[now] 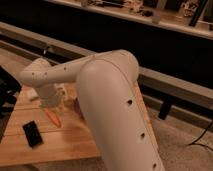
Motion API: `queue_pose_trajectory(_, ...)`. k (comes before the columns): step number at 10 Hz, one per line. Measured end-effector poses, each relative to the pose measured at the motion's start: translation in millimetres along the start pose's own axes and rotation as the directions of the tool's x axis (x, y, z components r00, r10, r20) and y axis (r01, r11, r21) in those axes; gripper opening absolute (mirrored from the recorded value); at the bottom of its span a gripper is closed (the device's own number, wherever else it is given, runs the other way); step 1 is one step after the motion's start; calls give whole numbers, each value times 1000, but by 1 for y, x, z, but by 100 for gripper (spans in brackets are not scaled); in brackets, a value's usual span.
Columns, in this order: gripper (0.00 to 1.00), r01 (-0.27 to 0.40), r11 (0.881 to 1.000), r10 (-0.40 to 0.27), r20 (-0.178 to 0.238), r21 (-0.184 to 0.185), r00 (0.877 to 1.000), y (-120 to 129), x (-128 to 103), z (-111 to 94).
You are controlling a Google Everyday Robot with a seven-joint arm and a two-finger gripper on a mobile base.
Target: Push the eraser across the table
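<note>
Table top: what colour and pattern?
Light wooden planks on the table, camera view; gripper hangs low above it.

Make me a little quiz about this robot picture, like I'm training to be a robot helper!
1. True or false: the pincer is holding the black eraser.
2. Which thing on the table lies nearest the pincer? A) the black eraser B) the orange carrot C) a cup
3. Fill in: as the picture shows it, the black eraser lies to the ___ of the orange carrot.

Key:
1. False. The pincer is shut on nothing, close by the orange carrot and apart from the black eraser.
2. B
3. left
</note>
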Motion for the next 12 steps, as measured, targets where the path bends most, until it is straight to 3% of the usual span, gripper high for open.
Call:
queue_pose_trajectory(2,0,0,1000,0,0,14,1000,-7,3,6)
queue_pose_trajectory(4,0,67,997,-67,5,40,998,4,8,7)
queue_pose_trajectory(7,0,246,967,-246,-6,58,969,48,28,7)
queue_pose_trajectory(9,0,281,958,-280,-23,58,960,57,36,13)
queue_pose_trajectory(12,0,284,957,-282,-39,53,959,61,36,21)
